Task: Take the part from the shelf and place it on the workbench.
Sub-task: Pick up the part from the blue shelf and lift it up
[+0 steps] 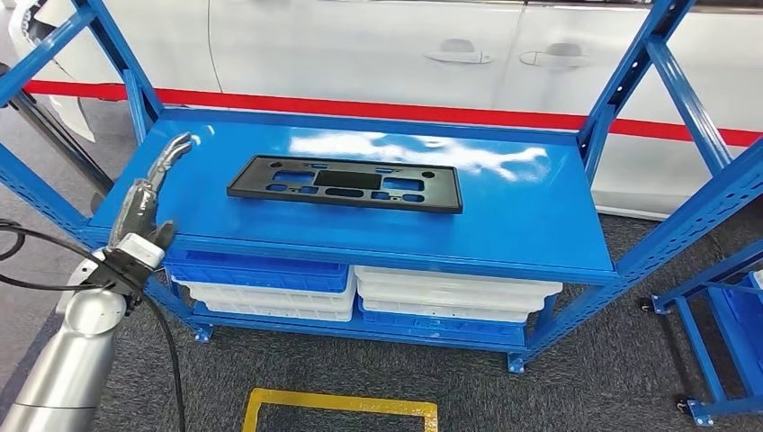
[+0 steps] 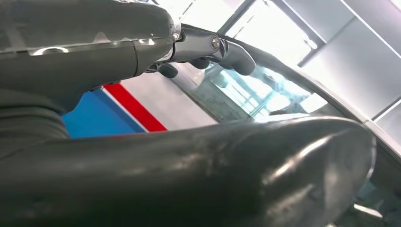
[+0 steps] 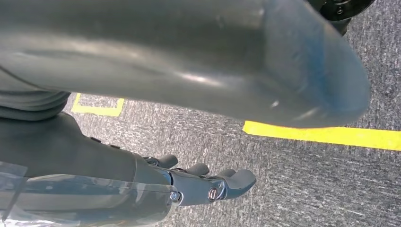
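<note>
Black part (image 1: 345,182) on shelf (image 1: 531,225), left hand (image 1: 148,193) well apart, empty

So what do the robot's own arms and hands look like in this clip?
The left arm is a smooth silver cylinder with black cables looping at the wrist. The left hand has grey metallic fingers. The right hand shows a thick glossy grey thumb, darker fingers and small screws.

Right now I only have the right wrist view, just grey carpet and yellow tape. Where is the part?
Observer: The black part lies flat on the blue shelf, near the middle of its top deck.
Operator: And where is the left hand?
Observer: The left hand is raised at the shelf's left end, fingers apart and holding nothing, clear of the part.
</note>
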